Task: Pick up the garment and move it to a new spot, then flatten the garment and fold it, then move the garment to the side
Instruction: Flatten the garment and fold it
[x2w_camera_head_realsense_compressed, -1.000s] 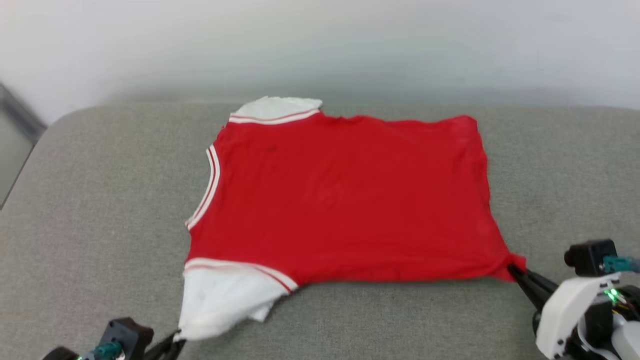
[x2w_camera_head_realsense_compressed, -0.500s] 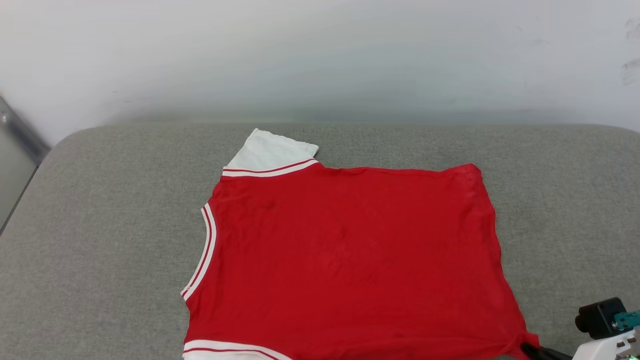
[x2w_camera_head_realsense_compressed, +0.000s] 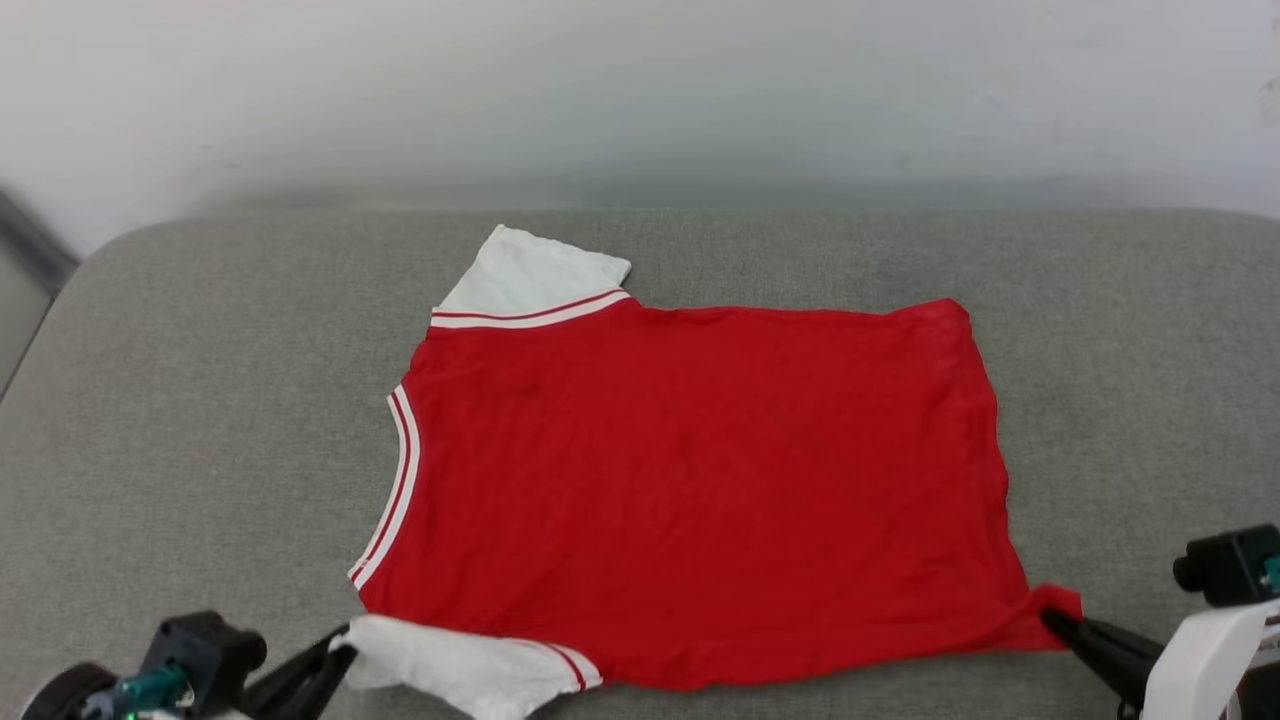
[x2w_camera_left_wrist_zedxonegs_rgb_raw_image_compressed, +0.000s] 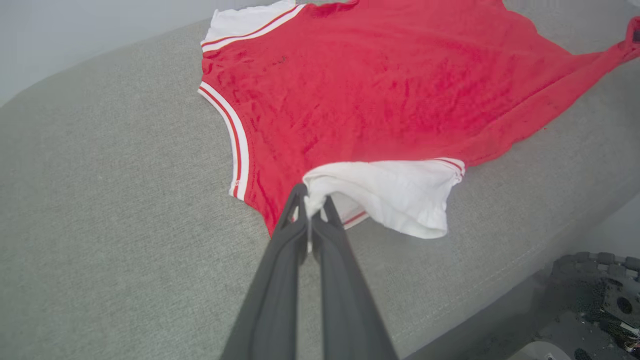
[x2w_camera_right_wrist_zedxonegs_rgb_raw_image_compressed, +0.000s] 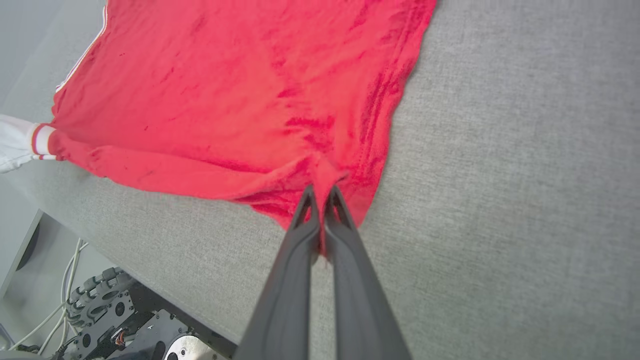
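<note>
From the head view, the garment (x2w_camera_head_realsense_compressed: 690, 480) lies spread across the grey cushion (x2w_camera_head_realsense_compressed: 200, 400), red body flat, neckline toward the robot's left and hem toward its right. The far white sleeve (x2w_camera_head_realsense_compressed: 530, 275) rests flat, pointing at the pale wall (x2w_camera_head_realsense_compressed: 640, 90). At the lower left, the left gripper (x2w_camera_head_realsense_compressed: 340, 650) has its dark fingers pressed together on the bunched near sleeve (x2w_camera_head_realsense_compressed: 460, 670). At the lower right, the right gripper (x2w_camera_head_realsense_compressed: 1055, 620) pinches the near hem corner, which is drawn out to a point.

Along the left wrist, the two fingers (x2w_camera_left_wrist_zedxonegs_rgb_raw_image_compressed: 300, 220) meet on the sleeve's white edge, and the cloth (x2w_camera_left_wrist_zedxonegs_rgb_raw_image_compressed: 395, 192) puckers at the tips and sags in a loose fold over the cushion. The red body (x2w_camera_left_wrist_zedxonegs_rgb_raw_image_compressed: 380, 90) runs away to the far stretched corner.

Along the right wrist, the fingers (x2w_camera_right_wrist_zedxonegs_rgb_raw_image_compressed: 340, 220) are clamped on the red corner, with creases (x2w_camera_right_wrist_zedxonegs_rgb_raw_image_compressed: 320, 125) fanning from the tips. The near edge lies in a raised fold beside the cushion's front. Below it sits the wheeled base (x2w_camera_right_wrist_zedxonegs_rgb_raw_image_compressed: 100, 300).
</note>
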